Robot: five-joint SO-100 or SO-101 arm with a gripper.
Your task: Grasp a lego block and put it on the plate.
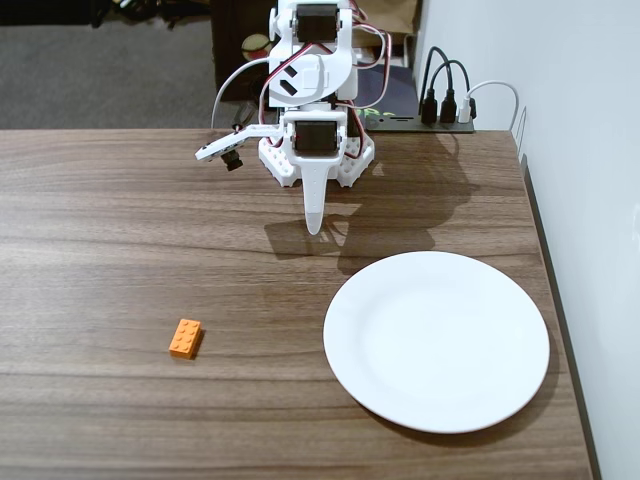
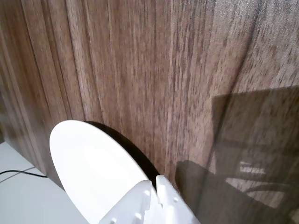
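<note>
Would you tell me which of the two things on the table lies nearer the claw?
The white plate; the orange lego block lies farther off, to its left.

The plate [image 2: 91, 168] lies on the wooden table [image 2: 154, 70] at lower left, the gripper [image 2: 154, 186] (fingers together) overlapping its edge.

A dark wood-grain table [image 1: 120, 230] carries everything. In the fixed view a small orange lego block [image 1: 185, 338] lies flat toward the front left, well apart from the large white plate [image 1: 436, 341] at the front right. The arm's white base [image 1: 315, 160] sits at the back edge, and a black power strip [image 1: 430, 122] seems to rest there too.
</note>
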